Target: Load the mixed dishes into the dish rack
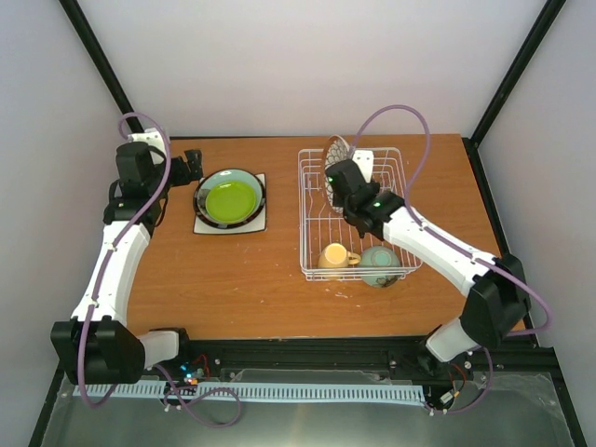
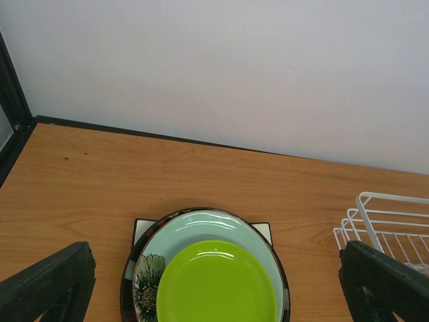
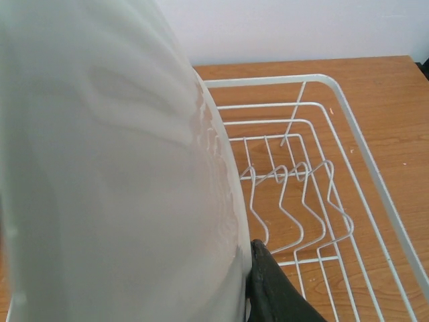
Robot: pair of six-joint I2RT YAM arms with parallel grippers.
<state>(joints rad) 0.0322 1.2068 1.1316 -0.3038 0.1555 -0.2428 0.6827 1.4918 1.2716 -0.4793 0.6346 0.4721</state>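
White plate [image 1: 337, 149] on edge in right gripper [image 1: 340, 173]; over dish rack [image 3: 268, 80]

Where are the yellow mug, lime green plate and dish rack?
yellow mug [image 1: 332, 256]: top external view, its middle.
lime green plate [image 2: 218, 285]: left wrist view, its centre.
dish rack [image 3: 268, 80]: right wrist view, its rim.

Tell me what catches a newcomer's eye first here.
The lime green plate glows atop a stack of plates left of centre on the table. On the right, the right gripper holds a white plate on edge at the far end of the dish rack, with a yellow mug and mint-green bowl at its near end.
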